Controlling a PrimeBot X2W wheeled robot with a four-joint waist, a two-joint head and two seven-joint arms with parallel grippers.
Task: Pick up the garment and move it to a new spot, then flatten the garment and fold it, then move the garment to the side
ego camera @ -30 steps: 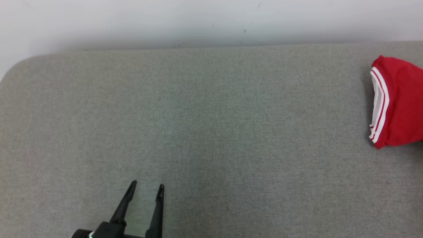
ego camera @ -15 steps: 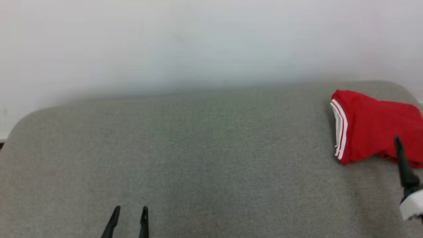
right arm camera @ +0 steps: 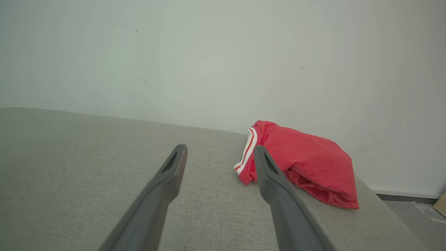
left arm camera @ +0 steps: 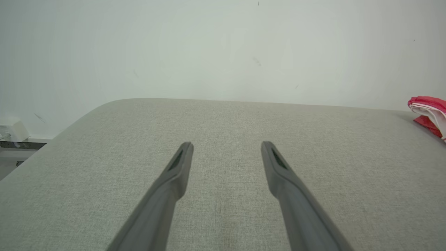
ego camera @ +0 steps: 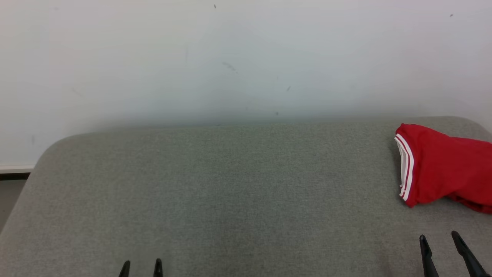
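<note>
Wall [ego camera: 230,57] stands pale and bare behind the garment [ego camera: 438,169]. Under the garment runs a grey cloth-covered table [ego camera: 230,192], most of it stretching bare to the garment's left, while its edge falls away just right of and behind the garment. The garment itself, red with white-striped trim, lies folded into a bundle. My right claw [ego camera: 439,237] is near the garment on its near side, spread wide and holding nothing. My left claw [ego camera: 142,263] is well to the garment's left, equally wide and empty. My worry is that, with so little table beyond the garment, a push instead of a clean pinch could shove it over the edge. Pinching only the top layer would, I judge, drag the bundle open unevenly. Reaching too low could snag my tips in the table's cloth. Nothing lies between my right claw and the garment. Far to the garment's left, past the table, a small white box [left arm camera: 10,130] sits by the wall, out of my way.
</note>
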